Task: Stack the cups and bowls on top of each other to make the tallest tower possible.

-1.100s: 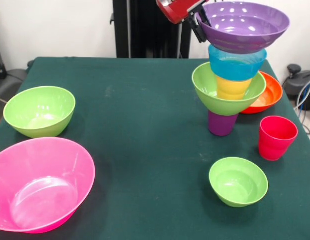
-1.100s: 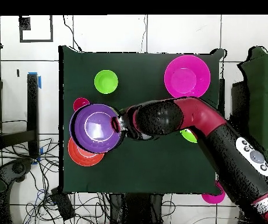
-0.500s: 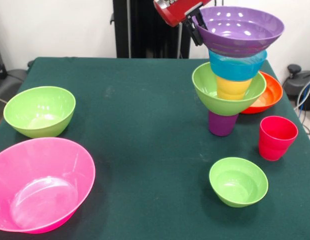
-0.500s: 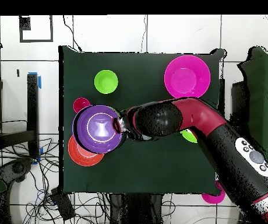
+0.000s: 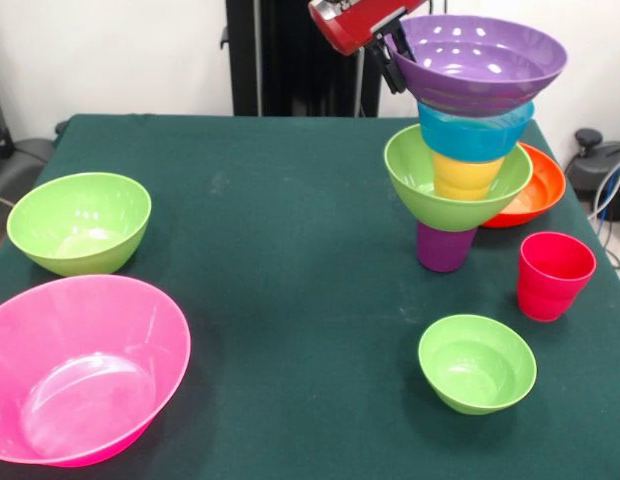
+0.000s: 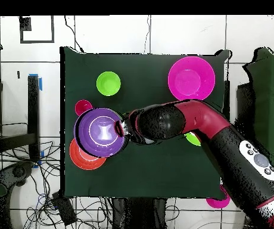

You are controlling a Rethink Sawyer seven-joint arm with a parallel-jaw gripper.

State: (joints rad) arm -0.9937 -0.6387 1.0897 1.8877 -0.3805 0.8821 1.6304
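With my gripper (image 5: 395, 55) clamped on the purple bowl's (image 5: 480, 60) rim, I should level it squarely over the blue bowl (image 5: 475, 135) beneath before releasing.

The table (image 5: 270, 250) has a dark green cloth over it. Sitting right on the cloth: a big hot pink bowl (image 5: 80, 368) at the front left corner, with a lime green bowl (image 5: 80, 222) just behind it along the left edge. Over on the right side there's a small lime green bowl (image 5: 477, 363) near the front, a red cup (image 5: 554, 275) close to the right edge, an orange-red bowl (image 5: 535, 190) further back by that same edge, and a purple cup (image 5: 444, 248) standing beside the orange-red bowl with more pieces piled on it. The middle of the cloth is bare.
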